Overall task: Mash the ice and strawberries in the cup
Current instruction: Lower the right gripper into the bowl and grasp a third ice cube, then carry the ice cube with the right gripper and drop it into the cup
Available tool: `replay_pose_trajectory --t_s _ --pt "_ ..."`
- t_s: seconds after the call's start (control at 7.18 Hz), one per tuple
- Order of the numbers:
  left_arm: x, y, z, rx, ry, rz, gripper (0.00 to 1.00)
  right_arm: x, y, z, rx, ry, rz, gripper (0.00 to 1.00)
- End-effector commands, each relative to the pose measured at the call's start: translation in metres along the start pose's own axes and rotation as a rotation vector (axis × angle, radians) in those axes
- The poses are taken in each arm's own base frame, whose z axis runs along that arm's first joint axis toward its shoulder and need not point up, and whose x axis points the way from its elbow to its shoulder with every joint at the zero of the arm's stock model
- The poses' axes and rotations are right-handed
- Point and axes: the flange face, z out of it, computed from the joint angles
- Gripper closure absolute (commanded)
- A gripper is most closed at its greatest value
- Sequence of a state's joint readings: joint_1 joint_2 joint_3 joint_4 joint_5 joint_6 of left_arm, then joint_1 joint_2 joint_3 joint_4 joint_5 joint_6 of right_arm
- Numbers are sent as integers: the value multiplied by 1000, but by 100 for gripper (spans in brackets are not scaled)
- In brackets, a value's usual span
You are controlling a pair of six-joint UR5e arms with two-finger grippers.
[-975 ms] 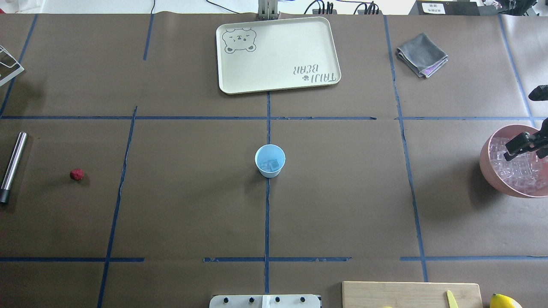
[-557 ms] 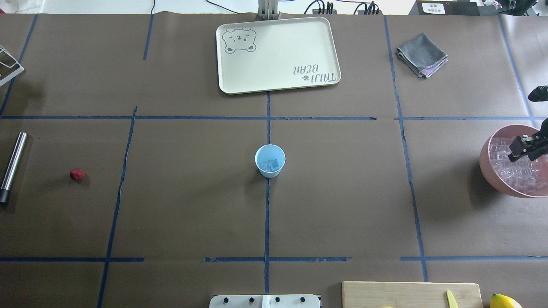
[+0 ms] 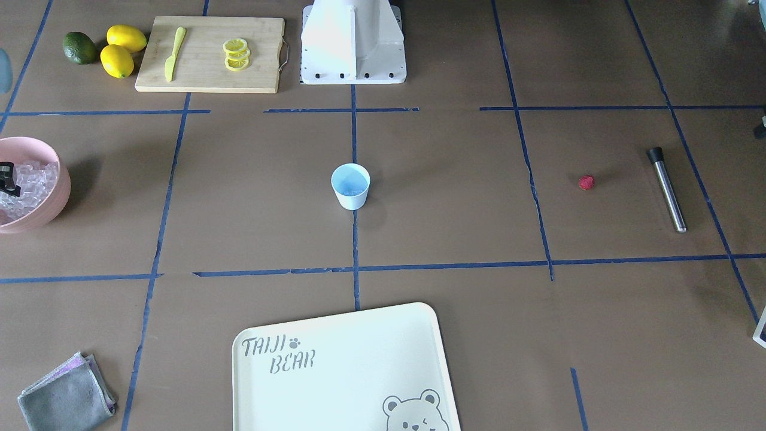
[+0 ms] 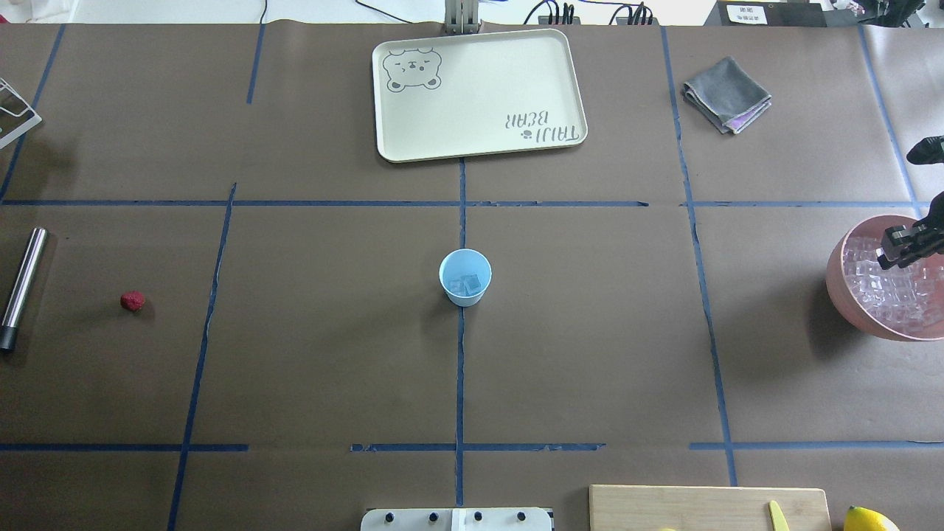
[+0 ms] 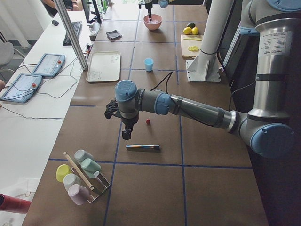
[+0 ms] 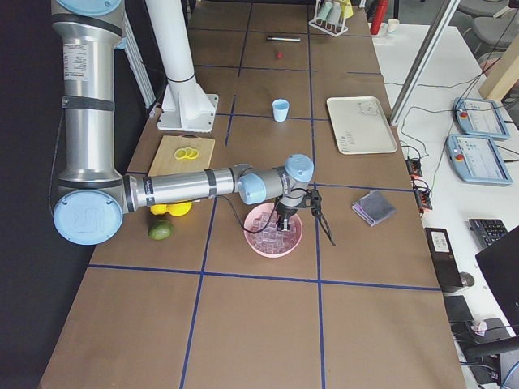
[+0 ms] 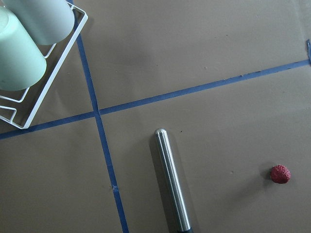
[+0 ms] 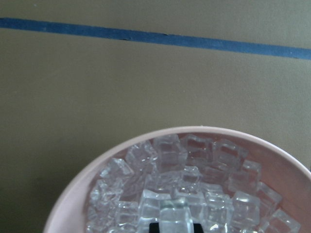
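Well, right claw (image 4: 889,251) points down into the bowl (image 4: 838,293), pinching ice (image 8: 174,214); left claw (image 5: 126,135) hangs above the bench (image 5: 155,190), grip unclear.

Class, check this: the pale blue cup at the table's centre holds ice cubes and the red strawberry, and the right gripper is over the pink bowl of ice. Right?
Not quite. The strawberry is not in the cup; it lies on the table near the metal rod, as the overhead view shows. The cup does hold ice, and the right gripper is over the pink bowl.

Silver arms (image 5: 197,110), blue joint caps (image 5: 126,89)
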State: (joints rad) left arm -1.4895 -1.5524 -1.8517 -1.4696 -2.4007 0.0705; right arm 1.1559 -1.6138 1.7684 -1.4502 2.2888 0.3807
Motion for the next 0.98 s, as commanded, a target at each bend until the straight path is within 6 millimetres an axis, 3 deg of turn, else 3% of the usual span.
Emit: replay_pose_trajectory --t_s 0.0,0.28,0.42,0.84 --pt "0 0 0 0 0 0 0 -61 15 -68 107 -72 37 100" --pt "-1 1 1 -2 0 -2 0 -176 31 -102 100 -215 197 100" --pt "1 0 0 1 3 -1 0 -255 25 -104 86 -266 283 100" --pt "6 12 -1 1 35 -3 0 -470 50 -70 127 -329 407 100"
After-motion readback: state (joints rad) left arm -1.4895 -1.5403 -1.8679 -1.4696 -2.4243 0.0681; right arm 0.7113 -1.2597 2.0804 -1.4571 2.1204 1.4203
